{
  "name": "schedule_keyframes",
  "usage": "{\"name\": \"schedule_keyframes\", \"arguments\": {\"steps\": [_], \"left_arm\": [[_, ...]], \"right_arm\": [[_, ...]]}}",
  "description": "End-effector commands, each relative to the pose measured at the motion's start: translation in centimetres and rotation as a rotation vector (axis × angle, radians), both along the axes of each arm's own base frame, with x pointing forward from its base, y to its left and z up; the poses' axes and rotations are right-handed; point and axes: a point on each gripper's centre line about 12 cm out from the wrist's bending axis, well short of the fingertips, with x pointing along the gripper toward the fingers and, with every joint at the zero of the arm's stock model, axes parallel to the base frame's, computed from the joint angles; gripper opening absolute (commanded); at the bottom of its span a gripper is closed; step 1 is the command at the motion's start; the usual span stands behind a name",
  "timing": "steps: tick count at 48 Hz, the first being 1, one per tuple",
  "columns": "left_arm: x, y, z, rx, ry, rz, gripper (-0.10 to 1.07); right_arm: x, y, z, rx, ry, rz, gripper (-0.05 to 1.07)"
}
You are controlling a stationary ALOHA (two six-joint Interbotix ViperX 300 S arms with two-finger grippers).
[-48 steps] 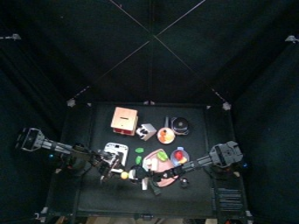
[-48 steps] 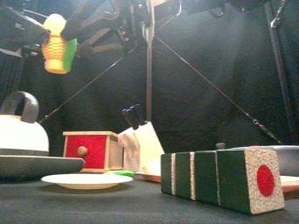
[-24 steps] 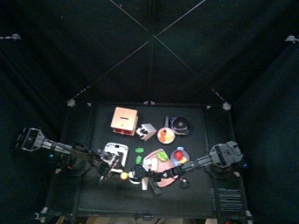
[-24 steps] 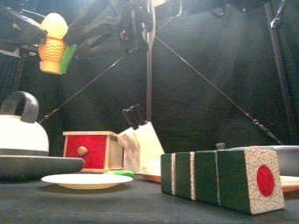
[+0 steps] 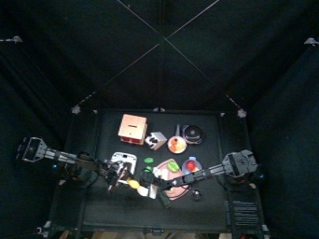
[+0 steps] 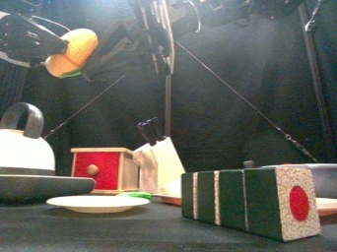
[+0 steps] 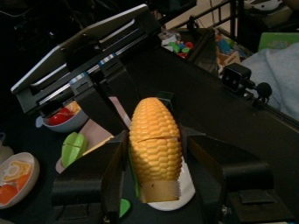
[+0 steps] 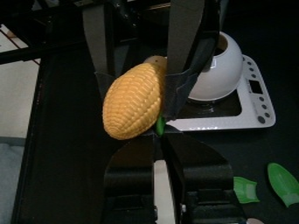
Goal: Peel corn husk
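A yellow corn cob (image 7: 156,140) hangs in the air, clamped between the jaws of my left gripper (image 7: 156,156). In the front view the cob (image 6: 71,49) lies slanted at the upper left, with a bit of green corn husk (image 6: 77,71) under its lower end. My right gripper (image 8: 162,140) sits right beside the cob (image 8: 132,96), its jaws pressed together on a thin green strip of husk (image 8: 160,125). From above, both grippers meet at the cob (image 5: 129,185) near the table's front.
A white kettle (image 8: 222,66) on a scale stands to the side of the cob. Loose green pieces (image 8: 282,184) lie on the table. Across the front stand a white plate (image 6: 95,204) and a striped green-and-red block (image 6: 257,200). An orange box (image 5: 131,125) is farther back.
The cob has tipped from upright to slanted and shifted slightly. The right jaws have closed from wide open onto the green husk strip. The left grip is unchanged.
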Motion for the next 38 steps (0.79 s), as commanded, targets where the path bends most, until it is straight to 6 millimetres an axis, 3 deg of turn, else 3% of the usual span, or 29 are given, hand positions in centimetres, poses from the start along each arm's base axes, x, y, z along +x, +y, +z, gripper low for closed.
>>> {"name": "schedule_keyframes", "arguments": {"steps": [1,38], "left_arm": [[0.3,-0.2,0.6,-0.009,-0.02,-0.008,0.61],[0.1,-0.4,1.0,-0.01,-0.035,-0.015,0.61]], "right_arm": [[0.4,-1.7,2.2,0.016,-0.048,-0.046,0.34],[0.0,-4.1,1.1,0.083,-0.013,-0.157,0.33]]}}
